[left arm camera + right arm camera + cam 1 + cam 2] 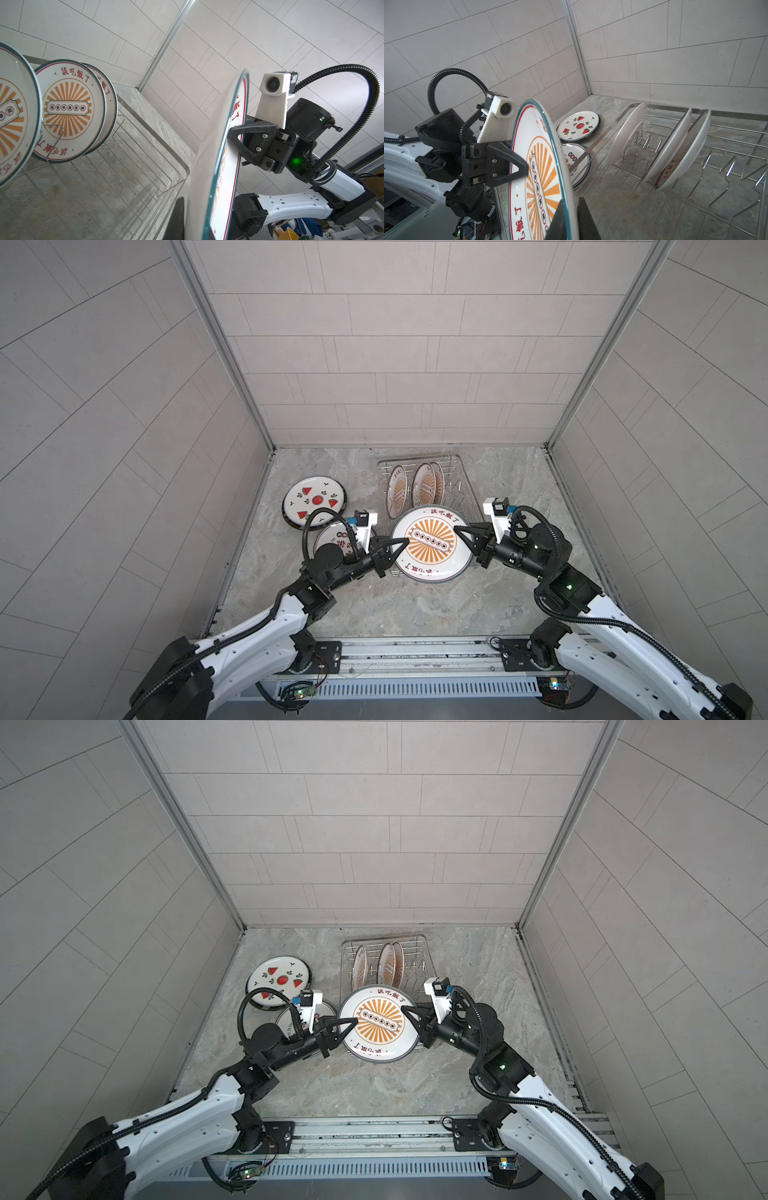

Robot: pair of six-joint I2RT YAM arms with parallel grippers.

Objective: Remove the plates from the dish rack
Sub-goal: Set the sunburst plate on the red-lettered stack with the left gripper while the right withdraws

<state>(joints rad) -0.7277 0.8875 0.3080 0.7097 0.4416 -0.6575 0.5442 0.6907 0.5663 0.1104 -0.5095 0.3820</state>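
Observation:
A white plate with an orange sunburst (432,545) (376,1023) hangs face up over the front end of the dish rack (415,459). My left gripper (401,542) is shut on its left rim; in the left wrist view one dark finger (178,218) lies against the plate's back. My right gripper (459,531) (572,220) is shut on the opposite rim, a finger on each side. Three more sunburst plates (397,491) (424,485) (437,485) stand upright in the rack's prongs.
A watermelon plate (314,499) lies flat on the marble table, left of the rack. A second plate with red characters (332,539) lies just in front of it, partly under my left wrist. Tiled walls close in the back and both sides.

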